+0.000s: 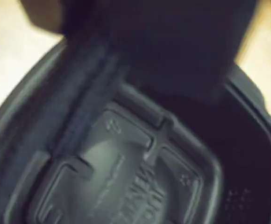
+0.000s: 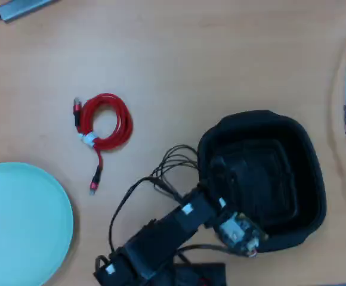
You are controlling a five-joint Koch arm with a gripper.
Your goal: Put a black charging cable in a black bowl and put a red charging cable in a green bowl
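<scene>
Two receptacles: the claw (image 2: pixel 232 173) hangs inside the black bowl (image 2: pixel 307 173), its jaw opening indiscernible, the black charging cable showing in loops at the bowl's left rim. Probably the black-cable step is ending; farther off, the red charging cable (image 2: pixel 104 122) lies coiled on the table (image 2: pixel 221 53), near the green bowl (image 2: pixel 18 220), awaiting pickup.

embossed marks on black bowl (image 1: pixel 126 186) floor, blurred, unreadable

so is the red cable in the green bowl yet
No, in the overhead view the red charging cable lies coiled on the bare table, apart from the green bowl, which holds nothing.
</scene>
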